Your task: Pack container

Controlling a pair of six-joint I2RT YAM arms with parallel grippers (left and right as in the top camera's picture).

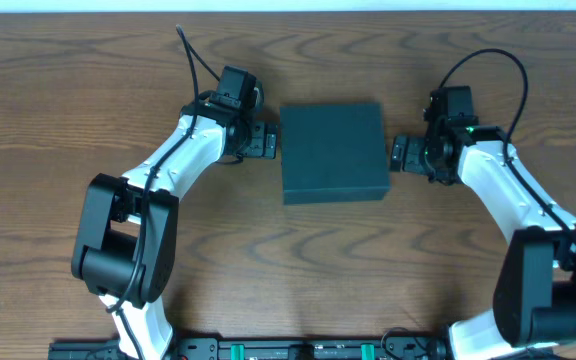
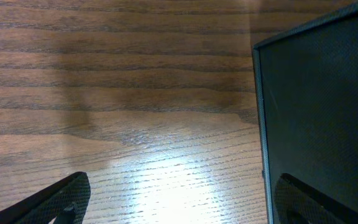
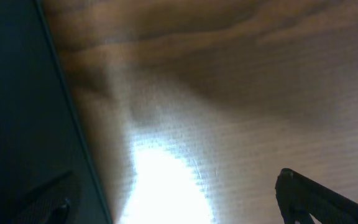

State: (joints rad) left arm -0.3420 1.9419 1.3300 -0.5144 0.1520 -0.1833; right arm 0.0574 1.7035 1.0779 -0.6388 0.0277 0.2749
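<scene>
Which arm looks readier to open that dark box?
Nearly a tie: left fingers and right fingers are both open, beside opposite edges of the closed container. Perhaps left, since its camera shows that edge sharply, the right's blurrily.

Overhead view evenly lit; wrist views show bright glare on the table (image 2: 166, 193), the right blurred.

Dark teal square container (image 1: 333, 152), lid shut, flat mid-table

Wooden table (image 1: 88, 60) (closed container (image 1: 333, 152) atop)
</scene>
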